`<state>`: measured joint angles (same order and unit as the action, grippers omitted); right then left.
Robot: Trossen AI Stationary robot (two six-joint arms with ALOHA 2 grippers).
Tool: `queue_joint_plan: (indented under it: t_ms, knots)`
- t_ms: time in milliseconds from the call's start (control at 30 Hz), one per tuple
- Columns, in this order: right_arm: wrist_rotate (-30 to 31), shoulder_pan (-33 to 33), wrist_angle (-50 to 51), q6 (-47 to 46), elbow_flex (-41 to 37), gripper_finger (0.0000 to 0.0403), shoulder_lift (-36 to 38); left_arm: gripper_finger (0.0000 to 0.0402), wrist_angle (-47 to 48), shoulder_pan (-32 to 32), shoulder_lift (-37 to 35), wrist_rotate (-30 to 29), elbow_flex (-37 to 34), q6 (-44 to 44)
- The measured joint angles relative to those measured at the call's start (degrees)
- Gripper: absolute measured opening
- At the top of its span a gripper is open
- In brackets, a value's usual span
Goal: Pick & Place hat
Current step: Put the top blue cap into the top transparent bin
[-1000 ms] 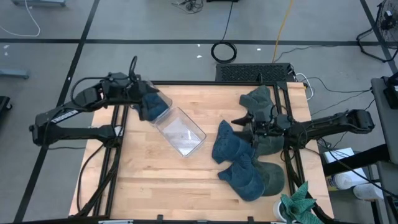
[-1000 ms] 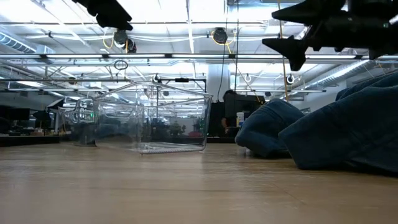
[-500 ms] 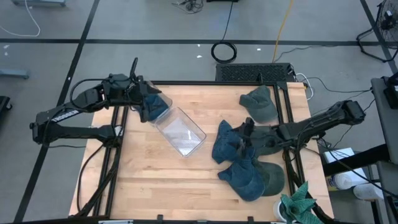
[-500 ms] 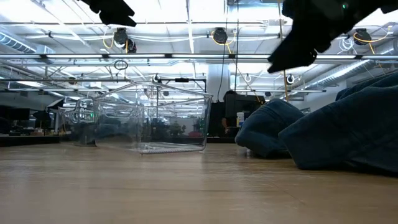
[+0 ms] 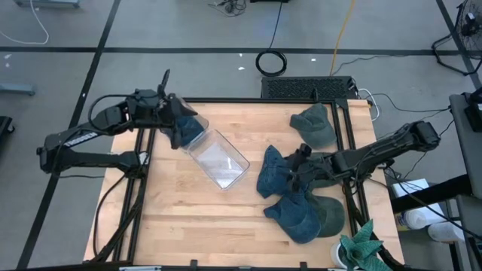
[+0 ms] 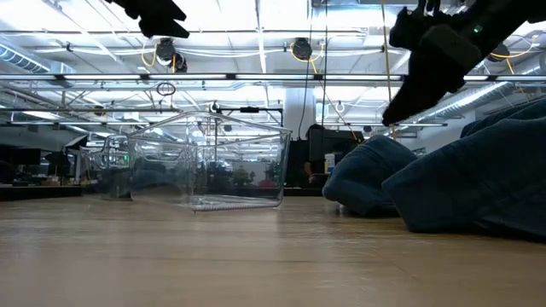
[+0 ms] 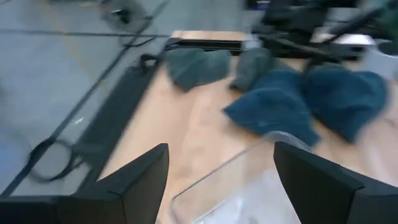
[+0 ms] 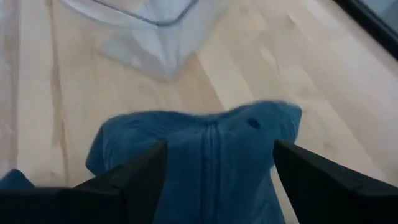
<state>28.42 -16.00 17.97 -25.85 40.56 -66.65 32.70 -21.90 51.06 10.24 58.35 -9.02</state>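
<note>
Now the Risky Part: One Hat to Be Taken From a Crowded Heap

Poised above the blue hat point(image 5: 273, 178), the right gripper point(image 5: 295, 170) is seen with its jaws apart and nothing between them; in the right wrist view the hat point(image 8: 205, 162) fills the space ahead of the two fingers. This hat lies just beside the clear bin point(image 5: 218, 158), on the side away from the left arm, and touches a second blue hat point(image 5: 295, 216) and a green hat point(image 5: 331, 214). Because the caps overlap, two could be pinched at once, or a neighbour dragged across the wooden surface point(image 5: 188, 211) as the chosen one is lifted. Only a fold of soft cloth might be caught, and could slip free on the way. At the bin's far end the left gripper point(image 5: 175, 120) is held, jaws apart, high above a blue hat point(image 5: 187, 128) lying in a second clear bin; it does not touch the cloth. A carried hat could be blocked there.
</note>
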Motion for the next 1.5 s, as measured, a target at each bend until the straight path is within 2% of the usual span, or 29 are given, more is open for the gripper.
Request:
queue_joint_plan:
  t_ms: [100,167,267,500,733,1200,1500]
  knots:
    - [-0.01,-1.11,2.38,-1.22,0.00,0.0279,-0.19,0.0291,-1.32,1.29,0.40,6.93,0.00,-3.67]
    - [0.02,-1.62,3.25,-1.51,0.00,0.0279,-0.95,0.0288,-3.14,2.92,0.36,9.21,-0.58,-5.25]
    - [0.05,-1.77,3.01,-0.63,-0.02,0.0279,-2.27,0.0280,-6.21,5.82,0.39,8.80,-2.25,-6.40]
    - [-0.09,-1.62,2.07,1.11,-0.02,0.0279,-5.39,0.0258,-7.50,9.14,0.41,3.04,-3.34,-5.83]
    - [-0.15,-1.62,-0.31,1.68,-0.02,0.0279,-5.71,0.0246,-7.79,9.28,0.38,2.75,-3.34,-5.81]
    - [-0.20,-1.60,-0.14,0.73,-0.02,0.0279,-5.71,0.0268,-7.77,9.25,0.36,2.75,-3.34,-5.72]
    - [-2.15,-1.63,0.28,0.02,-0.07,0.0279,-7.28,0.0255,-7.75,9.25,0.36,2.75,-3.34,-5.72]
